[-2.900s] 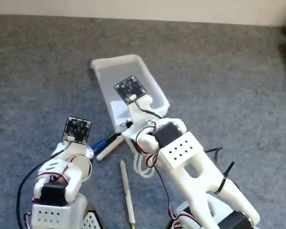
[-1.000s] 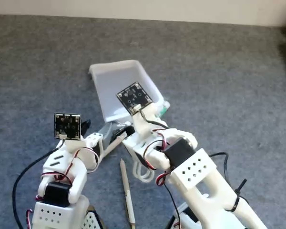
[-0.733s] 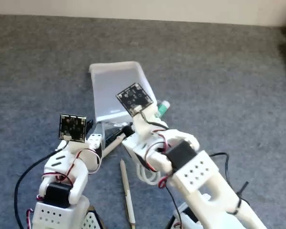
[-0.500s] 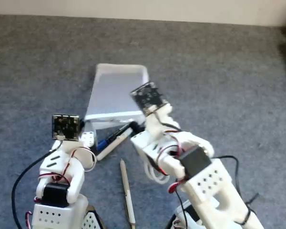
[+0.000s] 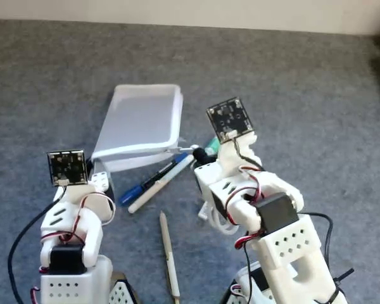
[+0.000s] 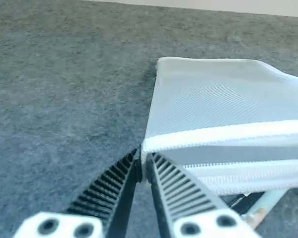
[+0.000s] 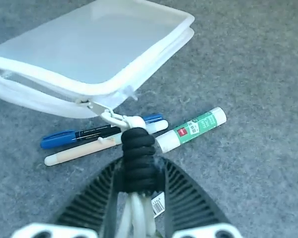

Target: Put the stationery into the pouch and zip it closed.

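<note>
Its near end held higher than before, the pouch [image 5: 142,117] is pinched by the left gripper [image 6: 143,160]; the right gripper [image 7: 140,167], swung rightward, clamps its zip pull [image 7: 137,148]; open carpet [image 5: 291,82] beyond.

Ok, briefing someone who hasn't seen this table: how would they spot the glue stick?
Find the white pouch on the grey surface. By its zip corner a blue pen and a cream pen lie side by side, with the glue stick at their ends. It is the short, thick tube with a green label; the pens are long and thin.
</note>
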You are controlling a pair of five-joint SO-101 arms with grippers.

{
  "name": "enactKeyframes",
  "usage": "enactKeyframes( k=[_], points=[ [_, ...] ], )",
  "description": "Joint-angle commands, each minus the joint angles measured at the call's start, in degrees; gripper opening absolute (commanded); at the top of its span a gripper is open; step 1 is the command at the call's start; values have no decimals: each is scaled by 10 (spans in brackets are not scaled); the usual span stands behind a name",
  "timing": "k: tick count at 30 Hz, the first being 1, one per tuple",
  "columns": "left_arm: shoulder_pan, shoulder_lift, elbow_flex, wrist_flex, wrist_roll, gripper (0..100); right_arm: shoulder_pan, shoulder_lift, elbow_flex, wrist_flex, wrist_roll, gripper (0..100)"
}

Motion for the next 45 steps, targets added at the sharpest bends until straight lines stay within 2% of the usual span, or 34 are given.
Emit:
enactKeyframes(
  k=[1, 4, 9, 11, 14, 18, 25, 29, 34, 38, 45],
  points=[
    [-23, 0, -46, 35, -5, 7, 22, -21, -10, 3, 11, 5],
    [-25, 0, -51, 44, -6, 7, 22, -22, -10, 11, 11, 38],
    [-25, 0, -49, 44, -6, 7, -6, -24, -12, 101, 6, 333],
    [-25, 0, -49, 44, -6, 7, -41, -24, -11, 131, 6, 402],
    [-25, 0, -49, 42, -6, 7, -98, -25, 2, 158, 6, 408],
    [-25, 0, -48, 42, -6, 7, -150, -25, 62, 139, 4, 408],
    [-25, 0, -48, 41, -6, 7, -256, -25, 178, 76, -120, 408],
    [-26, 0, -48, 41, -6, 7, -342, -25, 204, 72, -91, 408],
    [-26, 0, -48, 41, -6, 7, -412, -21, 233, 71, -34, 408],
    [-26, 0, -48, 41, -6, 7, -431, -21, 267, 42, -9, 408],
    [-26, 0, -48, 41, -6, 7, -444, -22, 329, -9, -9, 408]
  ],
)
